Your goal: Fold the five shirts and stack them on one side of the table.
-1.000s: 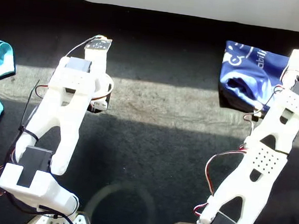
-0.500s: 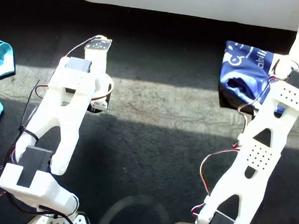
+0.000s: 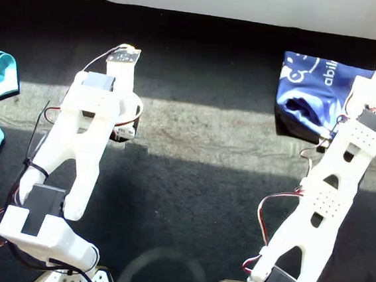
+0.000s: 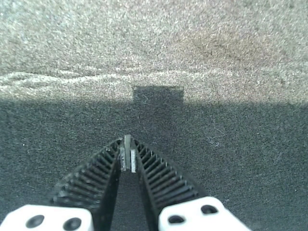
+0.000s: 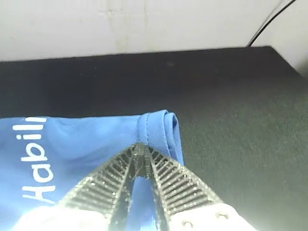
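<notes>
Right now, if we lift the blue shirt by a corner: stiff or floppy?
Likely floppy: the blue shirt lies in creased folds, so it probably drapes and unfolds. Probably light, thin cloth; it may drag on the fuzzy table.

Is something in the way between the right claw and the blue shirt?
Nothing visible is. The right gripper is already right at the blue shirt, at its rolled hem, with bare table beside it.
</notes>
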You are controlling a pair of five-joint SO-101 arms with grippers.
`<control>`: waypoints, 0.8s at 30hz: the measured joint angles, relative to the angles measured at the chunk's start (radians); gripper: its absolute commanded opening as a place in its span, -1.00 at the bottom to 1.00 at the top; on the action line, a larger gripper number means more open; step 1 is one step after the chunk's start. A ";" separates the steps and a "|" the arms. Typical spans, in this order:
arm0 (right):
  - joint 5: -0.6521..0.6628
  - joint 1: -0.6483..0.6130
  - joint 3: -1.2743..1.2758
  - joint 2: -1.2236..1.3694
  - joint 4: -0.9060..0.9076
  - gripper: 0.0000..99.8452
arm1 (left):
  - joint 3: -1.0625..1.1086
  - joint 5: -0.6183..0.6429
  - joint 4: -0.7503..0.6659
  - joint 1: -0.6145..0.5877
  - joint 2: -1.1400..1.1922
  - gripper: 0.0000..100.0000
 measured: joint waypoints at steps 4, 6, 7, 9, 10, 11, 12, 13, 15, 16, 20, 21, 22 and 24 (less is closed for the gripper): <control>0.000 -0.006 0.014 0.035 -0.150 -0.99 | 0.000 0.000 0.000 0.000 0.000 -0.97; 0.000 -0.017 0.040 0.058 -0.218 -0.99 | 0.000 0.000 0.000 0.000 0.000 -0.98; 0.000 -0.021 0.052 0.066 -0.242 -0.99 | 0.000 0.000 0.000 0.000 0.000 -0.98; 0.000 -0.025 0.080 0.069 -0.270 -0.99 | 0.000 0.000 0.000 0.000 0.000 -0.98; 0.000 -0.025 0.094 0.069 -0.278 -0.99 | 0.000 0.000 0.000 0.000 0.000 -0.98; 0.000 -0.025 0.107 0.069 -0.282 -0.99 | 0.000 0.000 0.000 0.000 0.000 -0.98; 0.000 -0.023 0.121 0.069 -0.284 -0.99 | 0.000 0.000 0.000 -0.006 0.000 -0.98; 0.000 -0.023 0.138 0.069 -0.285 -0.99 | 0.000 0.000 0.000 -0.014 0.000 -0.98; 0.000 -0.023 0.169 0.069 -0.288 -0.99 | 0.000 0.000 0.000 -0.035 0.000 -0.98; 0.000 -0.023 0.186 0.069 -0.288 -0.99 | 0.000 -0.005 0.000 -0.044 0.000 -0.98; 0.000 -0.017 0.204 0.069 -0.288 -0.99 | 0.000 -0.071 0.000 -0.071 0.000 -0.98; 0.000 -0.017 0.204 0.069 -0.288 -0.99 | 0.000 -0.083 0.000 -0.077 0.000 -0.98; 0.000 -0.015 0.201 0.069 -0.288 -0.99 | 0.000 -0.094 0.000 -0.081 0.000 -0.98; 0.000 -0.015 0.180 0.069 -0.275 -0.99 | 0.000 -0.101 0.000 -0.089 0.000 -0.98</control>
